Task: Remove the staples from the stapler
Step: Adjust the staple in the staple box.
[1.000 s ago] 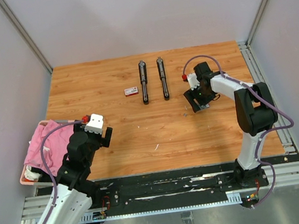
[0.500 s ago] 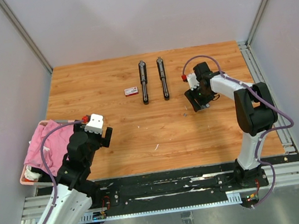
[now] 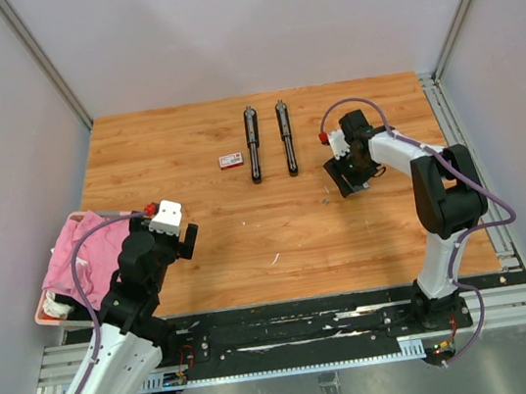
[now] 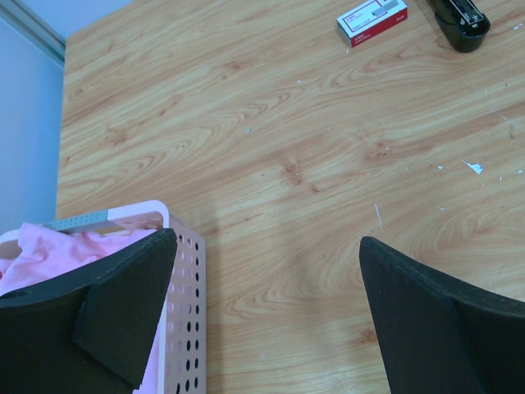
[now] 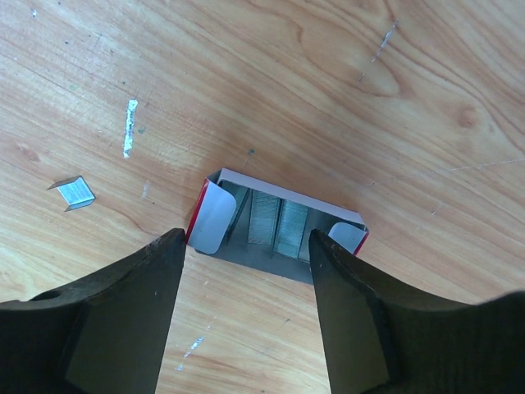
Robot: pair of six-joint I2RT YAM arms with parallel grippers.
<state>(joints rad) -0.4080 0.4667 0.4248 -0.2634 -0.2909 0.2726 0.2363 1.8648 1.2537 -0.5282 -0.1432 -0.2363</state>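
Right tool (image 5: 246,238) has closed slightly, still open above box (image 5: 215,217); left tool (image 4: 267,246) open, empty. Risk: descending, it clips box rim, spilling staples (image 5: 289,228) over bench (image 5: 369,98).

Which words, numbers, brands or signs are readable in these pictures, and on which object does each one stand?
Nothing can be read.
Small red-and-white box: dark print on its white label, too blurred to read.
Open box holding staples: no print shows.
Stapler: no marking shows.
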